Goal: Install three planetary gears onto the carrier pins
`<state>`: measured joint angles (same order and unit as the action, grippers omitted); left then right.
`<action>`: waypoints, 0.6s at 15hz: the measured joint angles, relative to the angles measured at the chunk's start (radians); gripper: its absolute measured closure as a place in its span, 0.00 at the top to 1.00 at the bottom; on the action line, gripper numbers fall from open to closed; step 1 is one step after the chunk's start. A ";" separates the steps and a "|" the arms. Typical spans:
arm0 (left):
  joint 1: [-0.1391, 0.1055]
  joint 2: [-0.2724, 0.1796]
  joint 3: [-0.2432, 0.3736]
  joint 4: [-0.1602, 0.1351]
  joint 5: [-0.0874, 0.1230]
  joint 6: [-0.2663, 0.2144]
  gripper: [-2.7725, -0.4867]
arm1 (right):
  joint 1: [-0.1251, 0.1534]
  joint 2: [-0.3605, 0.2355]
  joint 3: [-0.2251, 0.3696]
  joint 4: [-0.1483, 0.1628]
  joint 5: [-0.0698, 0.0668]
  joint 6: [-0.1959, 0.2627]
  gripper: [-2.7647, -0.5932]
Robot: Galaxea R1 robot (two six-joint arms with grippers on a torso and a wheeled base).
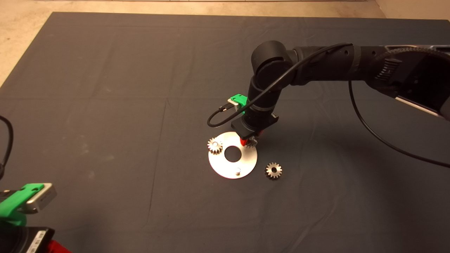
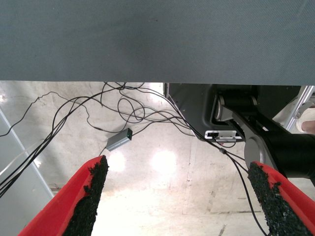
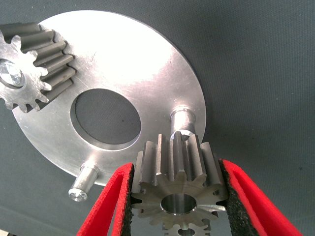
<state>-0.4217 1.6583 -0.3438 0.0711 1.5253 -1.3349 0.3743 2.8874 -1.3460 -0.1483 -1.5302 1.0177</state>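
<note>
Clearly, the right gripper [image 3: 177,196] clamped one gear [image 3: 176,189] just above a free pin [image 3: 183,118] at the disc's [image 1: 225,168] far right rim, and a slightly off-centre bore could jam there, while the left gripper [image 2: 179,199] waited open

The mat [image 1: 105,105] on the bench is plain dark grey, unpatterned. The disc [image 3: 138,69] is pale brushed silver, its pins [image 3: 83,184] silvery-white. The gears [image 1: 273,170] are silvery with darker grey teeth. The right gripper [image 3: 176,196] has red fingers [image 3: 110,201] with speckled black pads and green housing; its arm [image 1: 316,65] is black. The floor [image 2: 162,162] is pale beige.
</note>
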 joint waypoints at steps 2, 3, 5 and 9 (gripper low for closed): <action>0.000 0.000 0.000 0.000 0.000 0.000 0.67 | 0.000 0.000 0.000 -0.008 0.000 0.000 0.22; 0.000 0.000 0.000 0.000 0.000 0.000 0.67 | 0.000 0.000 0.000 -0.010 0.000 0.000 0.22; 0.000 0.000 0.000 0.000 0.000 0.000 0.67 | 0.000 0.000 0.000 -0.014 0.000 0.000 0.22; 0.000 -0.001 0.000 -0.001 0.000 0.000 0.67 | 0.000 0.013 0.000 -0.027 0.000 -0.001 0.22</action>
<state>-0.4217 1.6568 -0.3438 0.0702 1.5253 -1.3345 0.3743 2.9000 -1.3460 -0.1755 -1.5302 1.0170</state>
